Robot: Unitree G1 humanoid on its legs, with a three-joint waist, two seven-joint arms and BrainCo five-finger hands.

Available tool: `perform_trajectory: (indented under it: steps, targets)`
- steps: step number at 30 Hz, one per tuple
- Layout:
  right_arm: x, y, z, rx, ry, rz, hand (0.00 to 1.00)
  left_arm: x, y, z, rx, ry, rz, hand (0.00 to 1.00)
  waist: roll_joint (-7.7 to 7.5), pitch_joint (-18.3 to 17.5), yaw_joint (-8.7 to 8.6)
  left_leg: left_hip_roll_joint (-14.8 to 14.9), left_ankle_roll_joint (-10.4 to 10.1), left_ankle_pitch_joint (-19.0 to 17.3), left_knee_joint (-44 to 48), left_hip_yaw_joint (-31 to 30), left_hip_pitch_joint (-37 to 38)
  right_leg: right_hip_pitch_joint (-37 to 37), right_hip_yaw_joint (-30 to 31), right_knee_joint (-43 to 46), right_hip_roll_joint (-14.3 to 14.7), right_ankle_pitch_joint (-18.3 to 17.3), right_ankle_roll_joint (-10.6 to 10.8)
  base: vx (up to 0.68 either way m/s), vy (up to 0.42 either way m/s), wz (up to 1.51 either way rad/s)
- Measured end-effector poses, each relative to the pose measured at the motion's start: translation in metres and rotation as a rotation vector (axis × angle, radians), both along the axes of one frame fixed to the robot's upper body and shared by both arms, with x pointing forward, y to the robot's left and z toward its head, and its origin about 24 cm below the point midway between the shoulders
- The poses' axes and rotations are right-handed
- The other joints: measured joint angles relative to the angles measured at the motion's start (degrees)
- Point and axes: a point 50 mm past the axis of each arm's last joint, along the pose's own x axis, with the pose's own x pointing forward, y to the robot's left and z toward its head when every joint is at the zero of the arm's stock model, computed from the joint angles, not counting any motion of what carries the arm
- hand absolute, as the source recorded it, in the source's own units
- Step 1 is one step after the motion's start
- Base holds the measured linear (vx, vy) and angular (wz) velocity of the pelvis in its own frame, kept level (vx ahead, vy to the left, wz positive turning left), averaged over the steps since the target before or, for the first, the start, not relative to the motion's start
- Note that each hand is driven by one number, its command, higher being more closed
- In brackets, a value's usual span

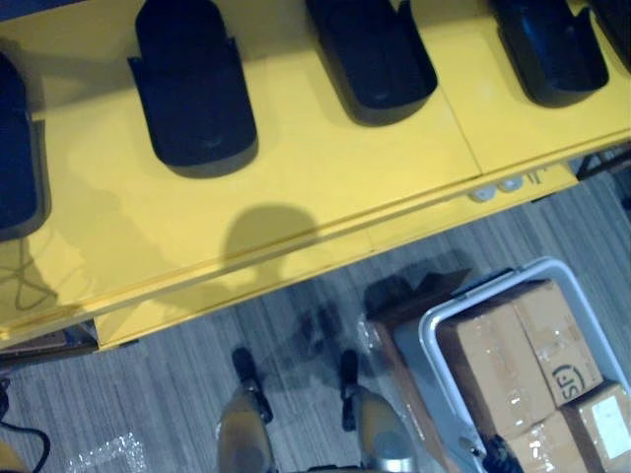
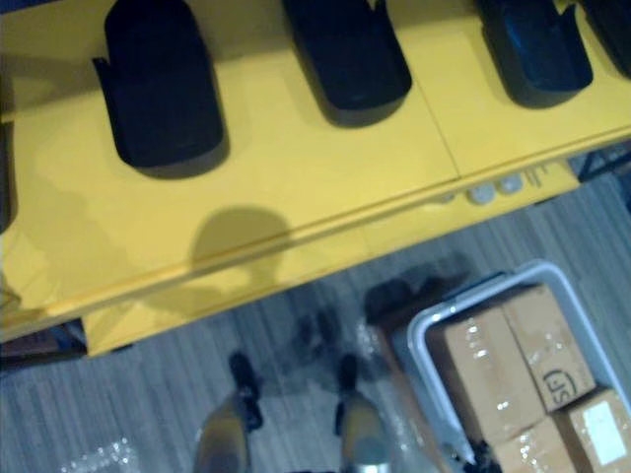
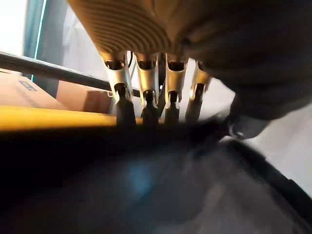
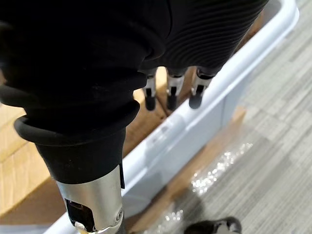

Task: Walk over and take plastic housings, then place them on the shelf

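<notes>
Finding left hand straight-fingered, unclamped, over black moulded plastic housing just beneath on flat yellow board, right hand slack, empty: slip likely if lifted before closing.

A yellow shelf spans the view, with a lower yellow ledge running along its front edge. Beyond that edge lies grey striped carpet. Near the shelf's front right corner, a white crate of cardboard boxes stands on a brown board.

Bright light glints off the taped boxes.
</notes>
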Motion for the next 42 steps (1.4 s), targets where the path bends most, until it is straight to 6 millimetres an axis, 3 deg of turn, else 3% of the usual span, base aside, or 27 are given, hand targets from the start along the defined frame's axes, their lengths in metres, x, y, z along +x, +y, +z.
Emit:
perform_trajectory:
  steps: [7, 14, 17, 19, 22, 23, 27, 29, 33, 37, 42]
  targets:
    - [0.001, 0.004, -0.001, 0.010, -0.003, -0.002, 0.00, -0.013, 0.007, 0.013, 0.011, 0.058, -0.002, 0.00, 0.00, -0.01, 0.03, -0.18, -0.06, -0.05, -0.47, 0.13, 1.56, 1.25, -0.04, -0.10, -0.10, 0.03, 0.00, 0.00, 0.000, 0.00]
    - [0.003, 0.012, -0.003, -0.002, -0.004, -0.009, 0.00, -0.014, 0.008, 0.015, 0.018, 0.060, -0.004, 0.00, 0.49, -0.70, 0.03, -1.28, -0.11, 0.85, -3.06, 0.21, 4.12, 3.40, -0.22, -1.70, -0.57, 0.17, 0.26, 0.01, 0.000, 0.00]
    - [0.006, 0.018, -0.002, -0.049, -0.001, -0.032, 0.00, -0.015, 0.006, 0.021, 0.067, 0.021, 0.007, 0.00, 0.95, -2.25, 0.01, -1.74, -0.26, 1.87, -5.79, 0.40, 6.30, 4.45, -0.28, -1.99, -0.58, 0.20, 0.29, 0.06, 0.002, 0.00]
    - [0.013, 0.017, 0.004, -0.137, -0.030, -0.079, 0.00, -0.014, 0.001, 0.029, 0.122, -0.066, 0.005, 0.00, 1.68, -5.23, -0.03, -2.18, -0.39, 2.72, -8.63, 0.76, 8.28, 5.22, -0.30, -2.33, -0.58, 0.20, 0.29, 0.09, 0.014, -0.03]
    - [0.034, 0.010, 0.024, -0.256, -0.150, -0.155, 0.00, -0.011, -0.015, 0.043, 0.257, -0.196, -0.026, 0.00, 2.68, -8.51, 0.12, -2.77, -0.47, 3.52, -11.19, 1.53, 10.50, 6.47, -0.26, -2.98, -0.80, 0.19, 0.29, 0.08, 0.027, -0.02]
    - [0.043, 0.006, 0.035, -0.307, -0.208, -0.177, 0.00, -0.006, -0.030, 0.044, 0.319, -0.235, -0.077, 0.00, 3.10, -10.33, 0.15, -3.06, -0.47, 3.39, -11.20, 1.52, 10.93, 7.31, -0.32, -3.75, -1.09, 0.19, 0.29, 0.06, 0.029, 0.03]
    - [0.072, -0.006, 0.067, -0.412, -0.416, -0.264, 0.00, 0.004, -0.070, 0.022, 0.343, -0.452, -0.230, 0.00, 4.38, -13.67, 0.63, -3.13, -0.51, 3.27, -11.22, 1.22, 12.59, 9.81, -0.63, -5.08, -1.19, 0.20, 0.30, 0.04, 0.006, 0.03]
    - [0.085, -0.011, 0.088, -0.453, -0.546, -0.293, 0.00, 0.005, -0.092, 0.002, 0.301, -0.577, -0.308, 0.00, 5.12, -15.10, 0.81, -3.02, -0.54, 3.27, -11.53, 0.23, 13.03, 11.32, -1.82, -6.14, -1.07, 0.20, 0.33, -0.02, -0.043, 0.14]
    - [0.107, -0.020, 0.129, -0.542, -0.749, -0.280, 0.00, -0.005, -0.130, -0.026, 0.261, -0.757, -0.424, 0.00, 6.39, -16.57, 1.91, -2.83, -0.74, 3.96, -11.62, -1.83, 13.12, 13.08, -5.06, -6.22, -0.78, 0.17, 0.29, -0.05, -0.031, 0.27]
    - [0.115, -0.016, 0.144, -0.560, -0.821, -0.227, 0.00, -0.034, -0.133, -0.030, 0.284, -0.909, -0.397, 0.00, 6.45, -18.91, 3.35, -2.53, -0.82, 4.49, -11.67, -3.46, 12.75, 13.70, -7.12, -6.19, -0.46, -0.19, -0.19, -0.07, -0.026, 0.23]
    - [0.115, -0.012, 0.137, -0.532, -0.757, -0.181, 0.00, -0.074, -0.124, -0.061, 0.282, -0.970, -0.274, 0.00, 7.15, -21.72, 4.98, -2.63, -0.86, 4.91, -11.68, -6.07, 11.65, 14.51, -10.30, -7.04, -0.55, -0.76, -0.56, -0.05, -0.014, 0.26]
